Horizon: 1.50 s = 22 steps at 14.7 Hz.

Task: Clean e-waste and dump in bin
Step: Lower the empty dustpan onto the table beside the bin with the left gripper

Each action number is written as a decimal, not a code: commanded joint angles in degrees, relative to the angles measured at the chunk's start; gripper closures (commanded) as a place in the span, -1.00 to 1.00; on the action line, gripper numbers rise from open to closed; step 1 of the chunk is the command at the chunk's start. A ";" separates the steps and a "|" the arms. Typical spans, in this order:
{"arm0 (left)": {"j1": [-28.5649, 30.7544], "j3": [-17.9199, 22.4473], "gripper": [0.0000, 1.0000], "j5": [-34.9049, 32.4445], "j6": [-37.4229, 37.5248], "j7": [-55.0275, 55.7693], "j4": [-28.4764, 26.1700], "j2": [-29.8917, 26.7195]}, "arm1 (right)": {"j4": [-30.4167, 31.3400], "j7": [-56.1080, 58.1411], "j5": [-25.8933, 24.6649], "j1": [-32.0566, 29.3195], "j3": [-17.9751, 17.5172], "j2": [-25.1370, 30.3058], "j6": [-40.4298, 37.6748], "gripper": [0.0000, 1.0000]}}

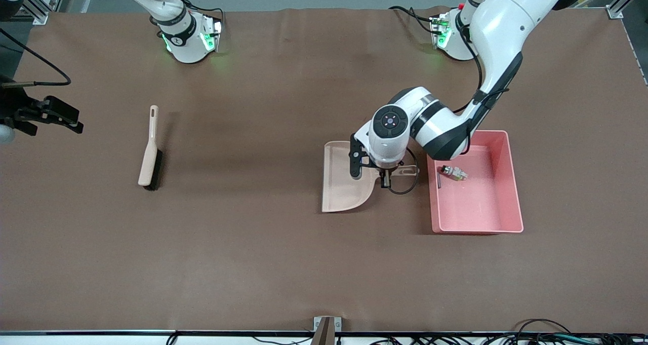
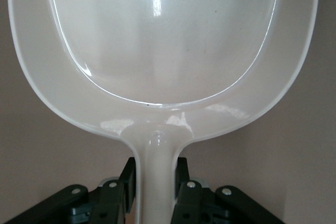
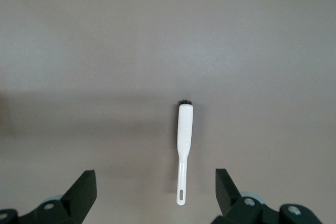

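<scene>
Left gripper (image 1: 383,179) jaws clasp the dustpan (image 1: 344,183) handle — right gripper (image 3: 155,192) jaws spread wide.

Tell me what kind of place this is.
Probably a robotics lab bench: two arms bolted to a brown-covered table, aluminium frame posts at its corners, and loose cables along its edge.

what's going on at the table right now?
The left gripper is at the handle of the beige dustpan, fingers on either side of it; the pan looks empty and is held above the table beside the pink bin. Both e-waste scraps, the cylindrical part and the dark chip, already lie in the bin. The right gripper hangs open high over the table at the right arm's end, with the brush lying flat below it.
</scene>
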State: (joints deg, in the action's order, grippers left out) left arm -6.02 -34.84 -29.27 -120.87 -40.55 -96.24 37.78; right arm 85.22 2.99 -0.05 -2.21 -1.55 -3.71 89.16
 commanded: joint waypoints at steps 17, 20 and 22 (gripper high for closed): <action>-0.22 0.65 -0.99 -5.62 -1.04 12.33 -0.97 1.77 | 1.88 0.35 1.02 -0.08 0.14 0.63 0.57 -1.00; -0.13 0.39 -1.00 -5.53 0.10 13.22 -0.88 0.89 | 1.88 0.35 1.02 -0.08 0.14 0.63 0.66 -1.00; 0.22 0.12 -1.00 -4.83 2.55 13.30 -0.36 -0.42 | 1.88 0.35 1.02 -0.08 0.14 0.63 0.75 -1.00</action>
State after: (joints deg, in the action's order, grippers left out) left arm -6.04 -34.45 -34.70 -120.83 -27.91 -96.60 39.78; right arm 86.25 2.99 -0.03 -2.21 -1.51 -3.71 89.32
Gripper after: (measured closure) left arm 0.101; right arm 0.000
